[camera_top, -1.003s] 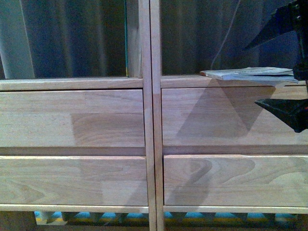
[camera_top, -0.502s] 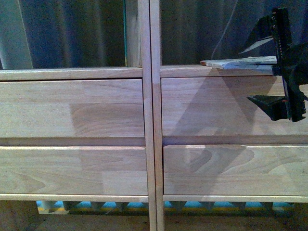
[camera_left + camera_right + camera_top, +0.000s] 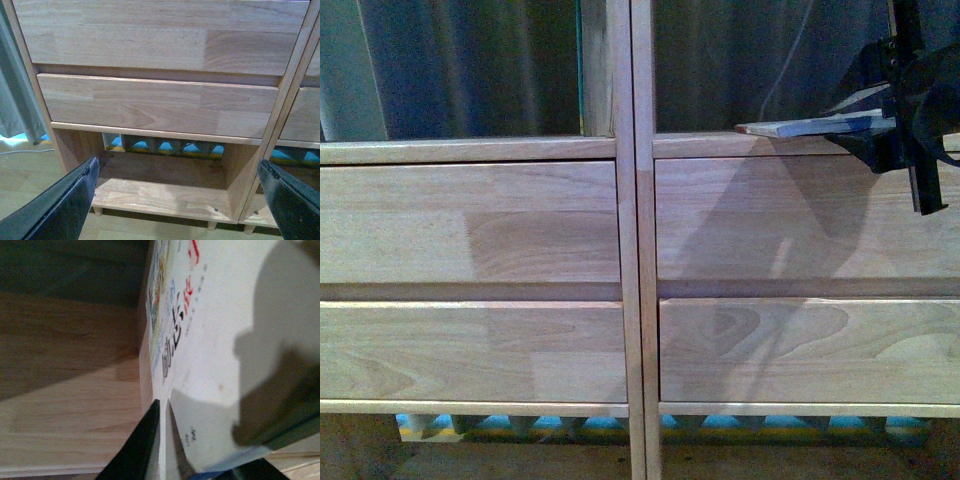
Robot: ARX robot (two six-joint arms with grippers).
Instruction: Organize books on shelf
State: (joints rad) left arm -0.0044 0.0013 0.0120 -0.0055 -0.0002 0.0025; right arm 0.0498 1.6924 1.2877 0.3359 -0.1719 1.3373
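- The right gripper point(image 3: 865, 125) is clamped on the book point(image 3: 785, 128), one black finger above it and one below, pinching the end nearer the right edge of the front view.
- In the right wrist view the gripper point(image 3: 163, 412) has its two dark fingertips apart, with the book between them.
- The book is thin, with a whitish cover that carries black and red print plus some small coloured print along one side. A shadow falls across the cover.
- It is held roughly flat and level, reaching from the fingers towards the middle of the shelf point(image 3: 630, 250).
- Its free end hangs at the front lip of the ledge point(image 3: 700, 146) above the right column's upper drawer front point(image 3: 760, 220). I cannot tell whether it touches that ledge.
- The free end is well short of the two central posts.
- Above the ledge the right column's bay is open and dark, with a curtain point(image 3: 740, 60) visible through the open back.
- The left column's bay is also open, with a wooden upright point(image 3: 596, 70) beside the posts.
- The left gripper point(image 3: 175, 200) hangs with its jaws spread wide and holds nothing.
- It faces the shelf's point(image 3: 150, 45) lower drawer front point(image 3: 155, 105) and the low open bay under it.
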